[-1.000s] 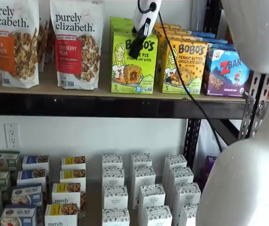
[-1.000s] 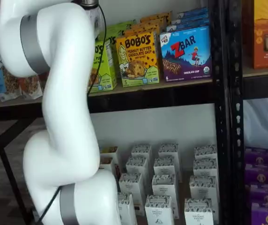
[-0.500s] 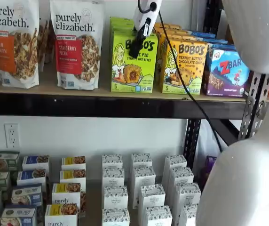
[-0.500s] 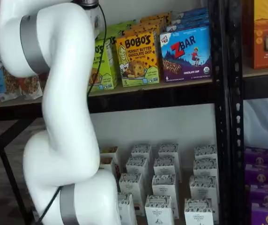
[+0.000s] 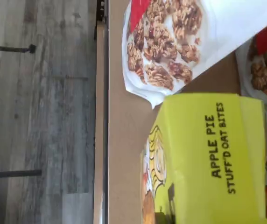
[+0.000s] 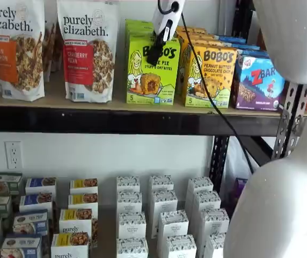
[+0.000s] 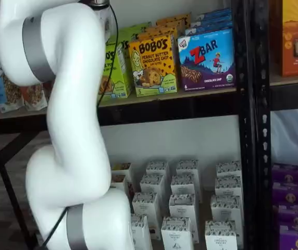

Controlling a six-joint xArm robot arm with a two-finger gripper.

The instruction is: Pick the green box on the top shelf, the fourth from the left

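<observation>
The green box (image 6: 143,80) stands at the front of a row of like boxes on the top shelf (image 6: 51,100), between a granola bag and a yellow-orange Bobo's box. My gripper (image 6: 152,56) hangs from above, one black finger lying across the box's front face, and the box rises with it. The wrist view shows the box's top panel (image 5: 208,154) close up, reading "APPLE PIE STUFF'D OAT BITES". In a shelf view the box (image 7: 115,73) peeks out beside my white arm (image 7: 65,130), which hides the gripper.
Purely Elizabeth granola bags (image 6: 89,51) stand left of the box. A yellow-orange Bobo's box (image 6: 211,75) and a ZBar box (image 6: 258,80) stand right of it. A black cable (image 6: 212,102) hangs in front of the shelf. White cartons (image 6: 159,215) fill the lower shelf.
The green box and the finger on it have risen a little; the box's bottom edge now sits slightly higher above the shelf board.
</observation>
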